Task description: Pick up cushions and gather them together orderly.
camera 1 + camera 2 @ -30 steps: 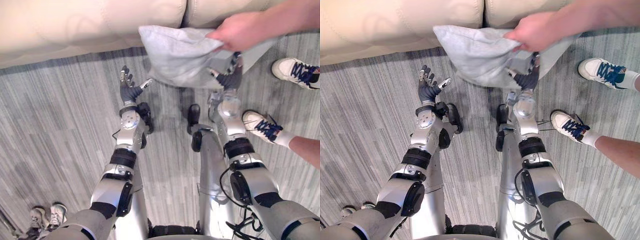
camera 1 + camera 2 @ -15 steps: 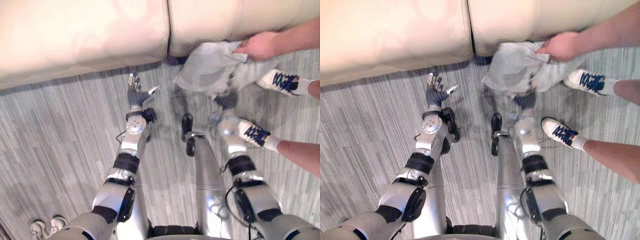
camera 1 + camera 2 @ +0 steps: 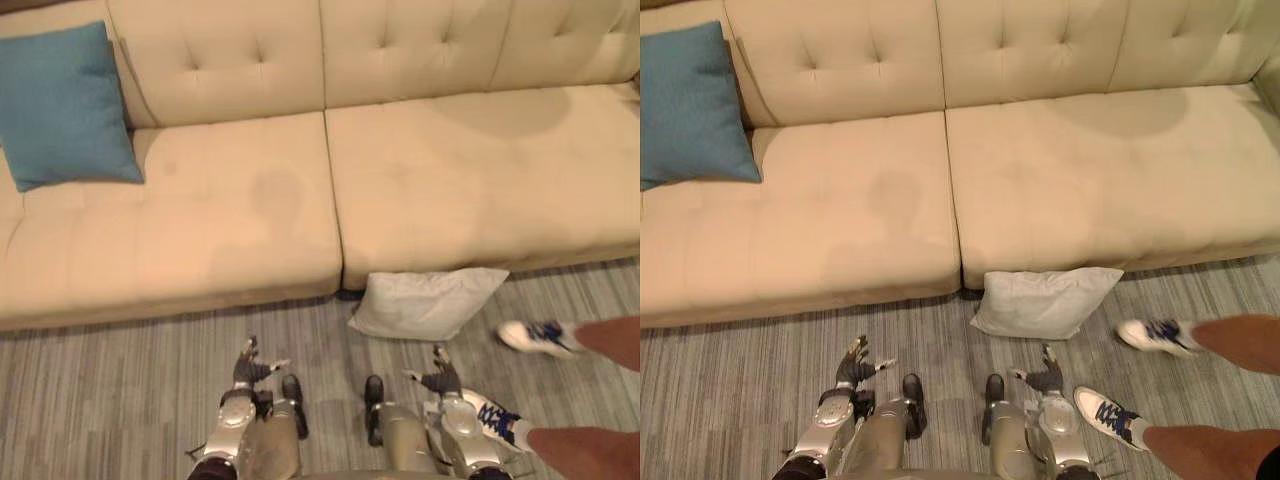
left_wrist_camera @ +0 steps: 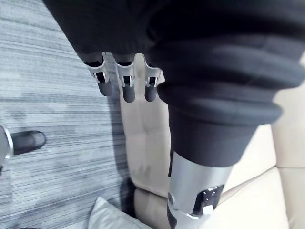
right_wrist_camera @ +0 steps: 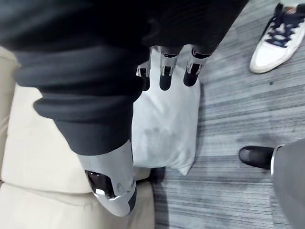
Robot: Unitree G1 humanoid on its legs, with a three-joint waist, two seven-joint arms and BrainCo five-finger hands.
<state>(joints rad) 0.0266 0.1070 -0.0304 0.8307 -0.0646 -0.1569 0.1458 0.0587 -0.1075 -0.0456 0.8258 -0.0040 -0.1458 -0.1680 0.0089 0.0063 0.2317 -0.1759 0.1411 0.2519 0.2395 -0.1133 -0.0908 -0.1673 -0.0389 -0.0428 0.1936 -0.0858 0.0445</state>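
Since the fingers of the right hand are straight and a little apart with nothing in them, and the left hand has its fingers just as loose and empty, the pick-up has not yet begun. Both hands hover low over the floor in front of the sofa. The grey cushion lies on the floor against the sofa's front, just right of the seam between its two seats and nearest the right hand. That hand should probably slide straight fingers under the near edge, then curl round a thick fold, since soft fabric slips from a shallow pinch. The blue cushion leans on the backrest at the sofa's left end, a sensible gathering spot. A person's shoe stands near the grey cushion, further out from the sofa, so the reach should keep clear of it.
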